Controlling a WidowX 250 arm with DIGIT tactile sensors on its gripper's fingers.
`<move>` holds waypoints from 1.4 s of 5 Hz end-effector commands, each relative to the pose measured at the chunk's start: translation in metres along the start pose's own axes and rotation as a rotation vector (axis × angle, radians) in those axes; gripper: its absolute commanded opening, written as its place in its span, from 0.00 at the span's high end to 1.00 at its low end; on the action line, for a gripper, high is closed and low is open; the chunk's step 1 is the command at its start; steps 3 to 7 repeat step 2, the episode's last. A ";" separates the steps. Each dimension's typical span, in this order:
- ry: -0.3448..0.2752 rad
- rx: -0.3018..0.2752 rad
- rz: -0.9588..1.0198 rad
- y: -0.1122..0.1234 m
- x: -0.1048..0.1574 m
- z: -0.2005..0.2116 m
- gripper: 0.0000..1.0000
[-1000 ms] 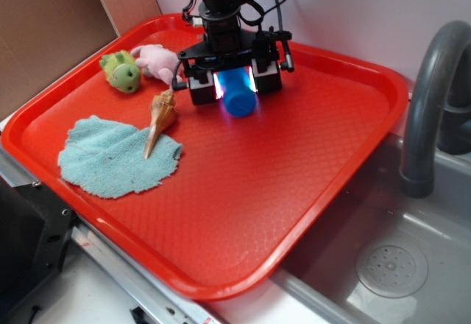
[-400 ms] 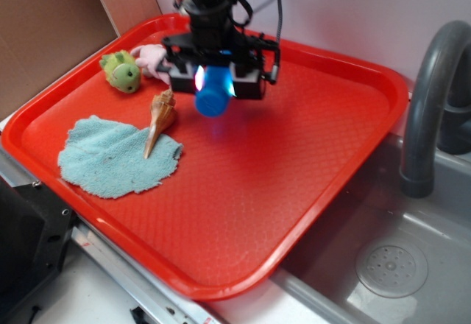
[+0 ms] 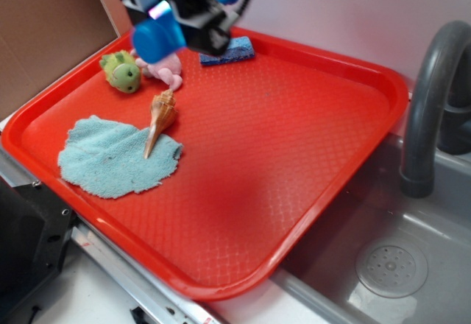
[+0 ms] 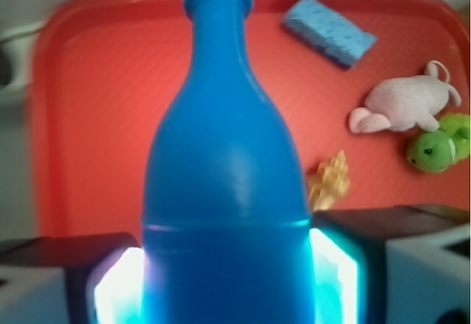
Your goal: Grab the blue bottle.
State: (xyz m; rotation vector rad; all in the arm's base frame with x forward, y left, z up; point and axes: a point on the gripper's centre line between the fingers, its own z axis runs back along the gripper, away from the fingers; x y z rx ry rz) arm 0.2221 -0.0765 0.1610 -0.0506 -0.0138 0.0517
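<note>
My pincer (image 3: 171,23) grips the blue bottle (image 4: 224,184) by its base, pads (image 4: 335,280) pressed to both sides, held above the red tray (image 3: 309,140) near the pink plush mouse (image 4: 405,103).

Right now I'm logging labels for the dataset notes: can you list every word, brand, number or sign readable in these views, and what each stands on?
None can be read in either view.
The blue bottle, held in the gripper, is plain, with no label.
The red tray, the sponge, the teal cloth, the seashell and the two plush toys carry no print.
</note>
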 end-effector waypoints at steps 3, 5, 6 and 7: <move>-0.151 -0.017 0.008 0.016 -0.022 0.044 1.00; -0.151 -0.017 0.008 0.016 -0.022 0.044 1.00; -0.151 -0.017 0.008 0.016 -0.022 0.044 1.00; -0.151 -0.017 0.008 0.016 -0.022 0.044 1.00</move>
